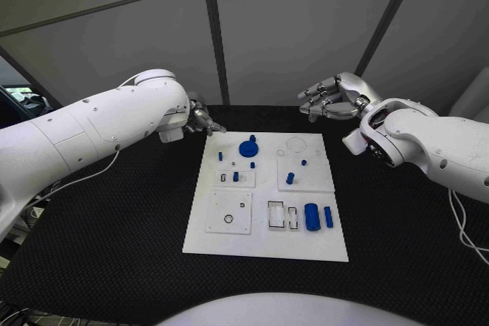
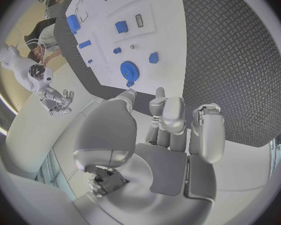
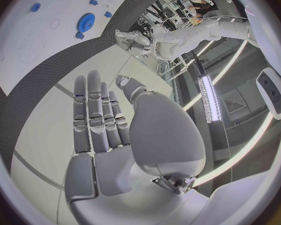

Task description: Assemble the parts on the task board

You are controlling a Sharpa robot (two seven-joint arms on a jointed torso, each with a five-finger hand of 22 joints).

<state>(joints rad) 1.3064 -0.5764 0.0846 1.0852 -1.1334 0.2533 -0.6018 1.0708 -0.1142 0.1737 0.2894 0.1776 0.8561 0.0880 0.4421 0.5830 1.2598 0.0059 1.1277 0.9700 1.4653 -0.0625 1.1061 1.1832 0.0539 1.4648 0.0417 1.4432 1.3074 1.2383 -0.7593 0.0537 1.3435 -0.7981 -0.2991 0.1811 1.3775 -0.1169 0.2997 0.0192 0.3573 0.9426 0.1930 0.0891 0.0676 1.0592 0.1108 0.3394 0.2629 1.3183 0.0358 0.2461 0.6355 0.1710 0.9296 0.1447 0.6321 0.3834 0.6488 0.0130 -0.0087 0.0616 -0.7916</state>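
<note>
Both hands hover off the far end of the task board [image 1: 267, 248], which lies in the middle of the black surface [image 1: 102, 255]: the left hand [image 1: 200, 119] near its far-left corner, the right hand [image 1: 331, 100] beyond its far-right corner, each holding nothing with the left fingers curled and the right hand part open. The likely trouble is knocking: the parts are small and stand close together, so broad fingers reaching for the blue gear [image 1: 248, 148] could topple the little pegs beside it, or nudge the unfastened-looking board across the surface. The two larger blue cylinders [image 1: 311, 217] lying side by side near the board's near-right edge could roll if brushed. By count, one board, one gear, two lying cylinders, and roughly six small blue pieces around the middle, though a few are too tiny to tally surely
</note>
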